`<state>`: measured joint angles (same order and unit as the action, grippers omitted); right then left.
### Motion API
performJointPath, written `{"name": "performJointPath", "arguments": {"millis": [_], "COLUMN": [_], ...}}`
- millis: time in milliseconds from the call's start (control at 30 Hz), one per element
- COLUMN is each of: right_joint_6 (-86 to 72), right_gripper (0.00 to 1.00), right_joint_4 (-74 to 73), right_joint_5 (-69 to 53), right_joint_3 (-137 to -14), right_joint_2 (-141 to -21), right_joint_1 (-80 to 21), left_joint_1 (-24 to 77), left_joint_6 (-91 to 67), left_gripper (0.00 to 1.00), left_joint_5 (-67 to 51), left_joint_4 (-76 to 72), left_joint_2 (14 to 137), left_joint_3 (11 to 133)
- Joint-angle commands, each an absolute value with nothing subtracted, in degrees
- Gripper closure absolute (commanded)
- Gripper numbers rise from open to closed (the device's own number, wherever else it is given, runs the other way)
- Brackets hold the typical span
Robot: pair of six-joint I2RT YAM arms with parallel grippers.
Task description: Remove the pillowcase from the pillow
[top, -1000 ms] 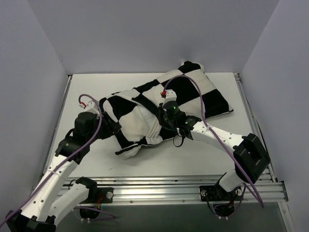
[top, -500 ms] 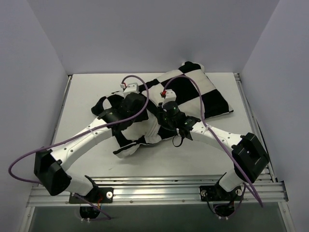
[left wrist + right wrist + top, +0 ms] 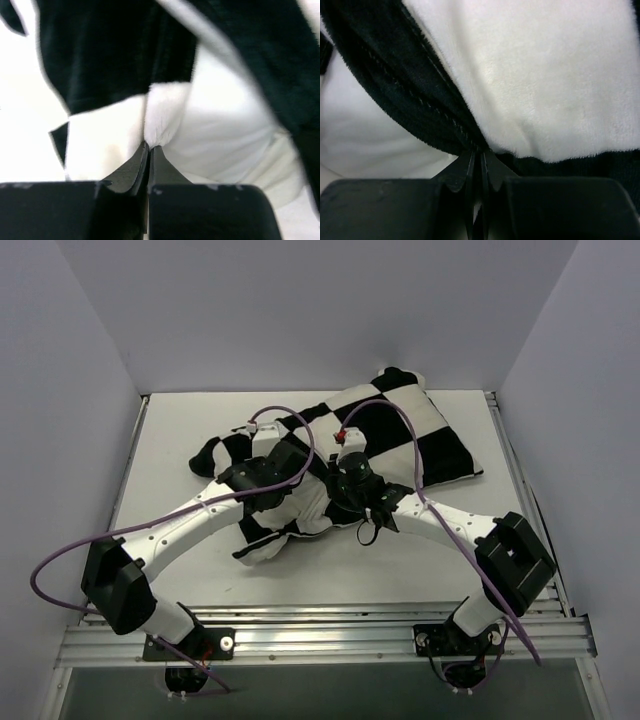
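Note:
The black-and-white checkered pillowcase point(image 3: 425, 440) lies crumpled across the middle of the table, bunched at its left end. Plain white pillow point(image 3: 305, 508) bulges out of its near opening. My left gripper point(image 3: 298, 472) reaches in from the left over the bunched fabric. Its jaws are shut, pinching a fuzzy white fold of the pillowcase point(image 3: 167, 112) beside the smooth pillow point(image 3: 230, 140). My right gripper point(image 3: 338, 490) sits close to the left one, at the opening. It is shut on the black stitched hem of the pillowcase point(image 3: 420, 100).
The white table point(image 3: 170, 425) is boxed in by grey walls at the back and both sides. A metal rail point(image 3: 330, 625) runs along the near edge. Purple cables point(image 3: 60, 565) loop off both arms.
My left arm swung from the table's left side in over the pillowcase and its jaws closed on a fold. The bunched left end shifted slightly. The right arm stayed put.

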<state>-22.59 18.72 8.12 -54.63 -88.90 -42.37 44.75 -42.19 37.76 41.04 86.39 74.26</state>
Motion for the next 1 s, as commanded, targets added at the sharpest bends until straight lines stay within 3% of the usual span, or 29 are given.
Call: {"name": "performJointPath", "arguments": {"millis": [0, 333, 467, 633, 700, 800, 833, 967], "right_joint_6": [-23.73, -28.48, -26.72, -22.42, -21.27, -19.17, -18.64, -16.44], "right_gripper": [1.0, 1.0, 1.0, 0.98, 0.91, 0.73, 0.61, 0.46], "right_joint_4": [16.44, 15.2, 17.58, 13.45, 10.22, 5.64, 2.93, -2.19], "right_joint_5": [11.26, 2.9, -3.32, -0.18, 2.98, 5.61, 8.15, 12.38], "right_joint_3": [-52.3, -49.13, -49.13, -52.9, -54.48, -59.31, -60.72, -68.53], "right_joint_2": [-90.0, -85.17, -85.6, -86.22, -85.61, -83.5, -82.28, -81.21], "right_joint_1": [-39.12, -27.51, -28.91, -36.11, -37.78, -41.65, -44.01, -50.35], "left_joint_1": [41.59, 32.7, 31.47, 31.46, 31.55, 31.55, 31.55, 31.64], "left_joint_6": [-44.03, -48.52, -49.66, -47.99, -46.59, -46.14, -45.97, -46.14], "left_gripper": [0.98, 0.98, 0.98, 0.98, 0.98, 0.98, 0.98, 0.98], "left_joint_5": [42.72, 32.27, 22.45, 14.42, 12.41, 11.16, 10.21, 9.32], "left_joint_4": [46.84, 39.65, 30.35, 15.66, 12.94, 11.35, 10.82, 8.79], "left_joint_2": [80.44, 58.11, 57.21, 61.78, 62.84, 62.15, 61.7, 58.63], "left_joint_3": [69.02, 46.24, 37.56, 33.66, 33.66, 33.4, 32.79, 30.68]}}
